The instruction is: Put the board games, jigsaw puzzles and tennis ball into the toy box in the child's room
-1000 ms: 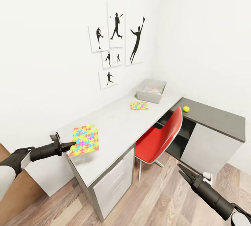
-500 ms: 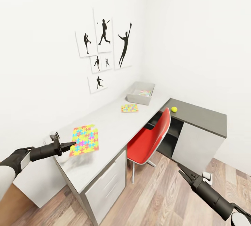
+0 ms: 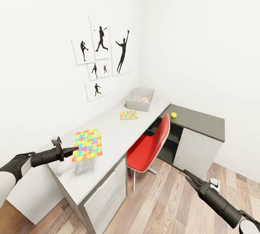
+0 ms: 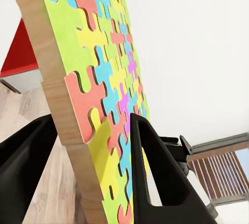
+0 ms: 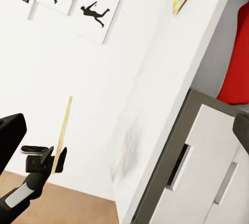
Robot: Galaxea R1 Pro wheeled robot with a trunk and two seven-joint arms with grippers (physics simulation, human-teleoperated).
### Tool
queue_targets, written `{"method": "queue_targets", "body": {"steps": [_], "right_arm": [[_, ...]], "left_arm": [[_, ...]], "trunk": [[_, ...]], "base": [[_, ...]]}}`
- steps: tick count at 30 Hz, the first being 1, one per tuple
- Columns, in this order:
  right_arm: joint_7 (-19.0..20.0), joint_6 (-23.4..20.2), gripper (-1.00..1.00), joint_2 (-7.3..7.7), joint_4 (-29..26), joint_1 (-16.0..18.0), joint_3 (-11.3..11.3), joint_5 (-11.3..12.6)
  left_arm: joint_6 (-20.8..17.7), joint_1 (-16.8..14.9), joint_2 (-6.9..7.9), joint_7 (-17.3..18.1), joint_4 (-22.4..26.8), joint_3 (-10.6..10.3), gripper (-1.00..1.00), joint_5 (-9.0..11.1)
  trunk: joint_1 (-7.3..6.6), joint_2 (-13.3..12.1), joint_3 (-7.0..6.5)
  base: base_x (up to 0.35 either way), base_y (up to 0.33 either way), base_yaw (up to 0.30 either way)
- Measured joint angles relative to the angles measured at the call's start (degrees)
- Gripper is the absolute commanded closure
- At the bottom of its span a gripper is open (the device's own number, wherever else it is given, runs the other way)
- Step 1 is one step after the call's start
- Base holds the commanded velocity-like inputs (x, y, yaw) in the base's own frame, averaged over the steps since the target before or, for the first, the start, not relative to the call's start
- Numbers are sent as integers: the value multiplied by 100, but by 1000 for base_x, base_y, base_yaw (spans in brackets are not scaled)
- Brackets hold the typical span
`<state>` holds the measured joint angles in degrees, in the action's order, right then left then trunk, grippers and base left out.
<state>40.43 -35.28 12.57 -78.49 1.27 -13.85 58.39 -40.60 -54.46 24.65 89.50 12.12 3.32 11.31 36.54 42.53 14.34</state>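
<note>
My left gripper (image 3: 74,149) is shut on the edge of a bright jigsaw puzzle board (image 3: 87,144), held level above the near end of the white desk (image 3: 108,136). In the left wrist view the puzzle (image 4: 98,86) sits clamped between the black fingers (image 4: 155,167). A second, smaller jigsaw puzzle (image 3: 129,115) lies flat on the desk in front of the grey toy box (image 3: 139,99), which holds a colourful flat item. The tennis ball (image 3: 173,115) rests on the dark grey side desk (image 3: 198,120). My right gripper (image 3: 189,179) hangs low over the floor, fingers wide open, holding nothing.
A red chair (image 3: 151,147) is tucked under the desk between the drawer unit (image 3: 104,198) and the side cabinet (image 3: 193,149). Silhouette posters (image 3: 101,53) hang on the wall. Wooden floor (image 3: 169,205) stretches in front of the desk.
The whole view has shifted left as the camera moved; desk, toy box and ball sit further left in the picture. Both arms keep their pose, the puzzle still held.
</note>
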Motion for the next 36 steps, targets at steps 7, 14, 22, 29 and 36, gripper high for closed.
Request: {"method": "queue_targets", "body": {"steps": [7, 14, 22, 29, 36], "right_arm": [[-1, 7, -100, 0, 0, 0, 3, -7], [-6, 9, -100, 0, 0, 0, 7, -8], [-8, 117, -100, 0, 1, 0, 14, 6], [-9, 124, -100, 0, 2, 0, 14, 3], [-9, 125, -100, -1, 53, -1, 29, 4]], "left_arm": [[-1, 0, 14, 2, 8, -1, 100, -4], [-1, 0, 10, 2, 9, -1, 100, -5], [5, 1, 15, 3, 9, -3, 100, -6], [9, 2, 10, 3, 9, -13, 100, 0], [56, 0, 1, -24, 8, -14, 100, -7]], "trunk": [[-154, -281, -187], [-308, -563, -373], [-484, -885, -568], [-595, -1088, -661], [-595, -1088, -678]], "base": [[0, 0, -100], [0, 0, -97], [0, 0, -56], [0, 0, -1], [0, -3, -94]]}}
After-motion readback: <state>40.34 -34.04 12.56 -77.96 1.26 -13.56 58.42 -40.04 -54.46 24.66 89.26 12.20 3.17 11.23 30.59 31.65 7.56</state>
